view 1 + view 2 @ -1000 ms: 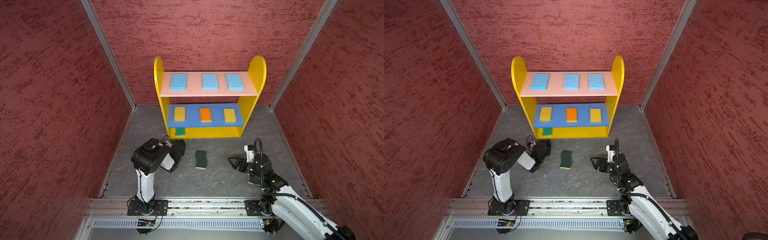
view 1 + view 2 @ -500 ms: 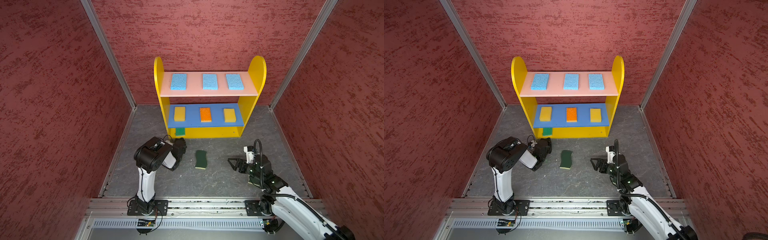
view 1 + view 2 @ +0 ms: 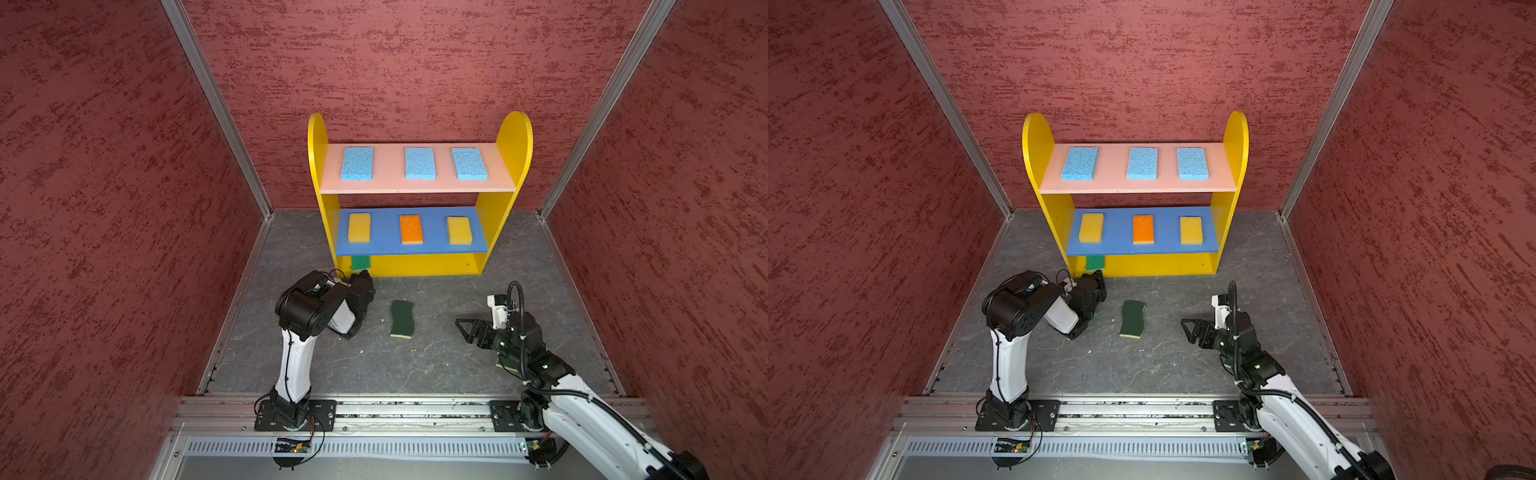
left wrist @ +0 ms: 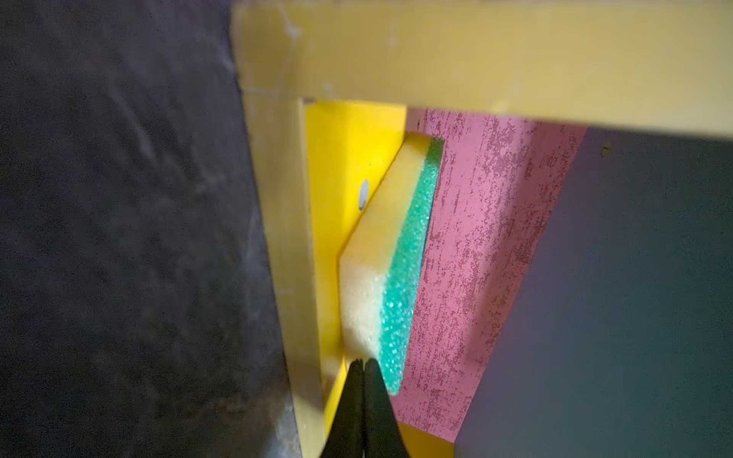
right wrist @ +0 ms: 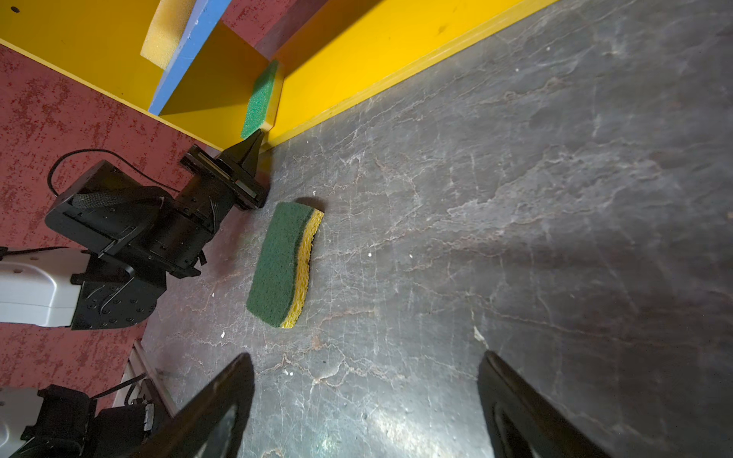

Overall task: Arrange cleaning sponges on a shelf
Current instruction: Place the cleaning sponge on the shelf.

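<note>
Your right claw [image 5: 365, 357] hangs low over the grey stone-patterned floor [image 3: 436, 365], jaws spread wide with nothing between them. Ahead of it, clear of its tips and between the two claws, the dark green wavy-edged sponge with a yellow foam underside [image 3: 402, 319] lies flat, scouring face up. Its long axis runs toward the shelf front with a slight lean. I judge that one is left to place.

Beyond it, your left claw [image 4: 363, 363] is pinched shut on nothing. Its tips are at the near corner of the bright green-topped yellow sponge [image 4: 400, 277]. That sponge lies front to back on the base of the small yellow-sided shelf [image 3: 515, 137].

Farther off, two yellow foam blocks [image 3: 359, 227] flank an orange-topped block [image 3: 411, 229] on the blue middle board [image 3: 432, 241]. Three light blue porous blocks [image 3: 420, 163] line the pink top board [image 3: 390, 170], so seven are shelved
</note>
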`<state>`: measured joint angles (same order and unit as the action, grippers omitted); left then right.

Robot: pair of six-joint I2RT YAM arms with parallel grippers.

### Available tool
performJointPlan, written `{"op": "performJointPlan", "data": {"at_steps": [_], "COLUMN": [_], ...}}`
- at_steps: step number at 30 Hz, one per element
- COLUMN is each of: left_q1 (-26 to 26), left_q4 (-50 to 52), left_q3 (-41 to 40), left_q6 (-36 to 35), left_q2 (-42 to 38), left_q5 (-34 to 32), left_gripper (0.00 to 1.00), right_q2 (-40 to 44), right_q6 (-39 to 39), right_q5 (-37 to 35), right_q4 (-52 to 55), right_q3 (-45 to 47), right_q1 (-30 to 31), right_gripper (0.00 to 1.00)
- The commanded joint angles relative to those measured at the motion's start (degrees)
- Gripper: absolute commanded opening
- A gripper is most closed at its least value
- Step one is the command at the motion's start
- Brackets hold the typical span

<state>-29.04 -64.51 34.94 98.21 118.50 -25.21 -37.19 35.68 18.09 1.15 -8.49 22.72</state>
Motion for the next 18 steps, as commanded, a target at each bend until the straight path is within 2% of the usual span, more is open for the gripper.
{"op": "performJointPlan", "data": {"at_steps": [1,18], "left_q1": [0.23,1.92], "left_q4": [7.35,9.09], "left_q3": [-1.14,-0.23], "left_q6": [0.55,-0.02], "left_q2": [1.14,1.43], "left_q5": [-0.10,-0.38], "left_gripper": [0.01,0.02], "right_q2": [-0.12,-1.22], "right_q6": [0.32,0.49], "right_q5": [1.04,1.03], "right_q4": [-2.63,-3.70], "right_q3": [0.68,1.31], "right_q1": [0.21,0.22], "right_gripper": [0.89,0.89]}}
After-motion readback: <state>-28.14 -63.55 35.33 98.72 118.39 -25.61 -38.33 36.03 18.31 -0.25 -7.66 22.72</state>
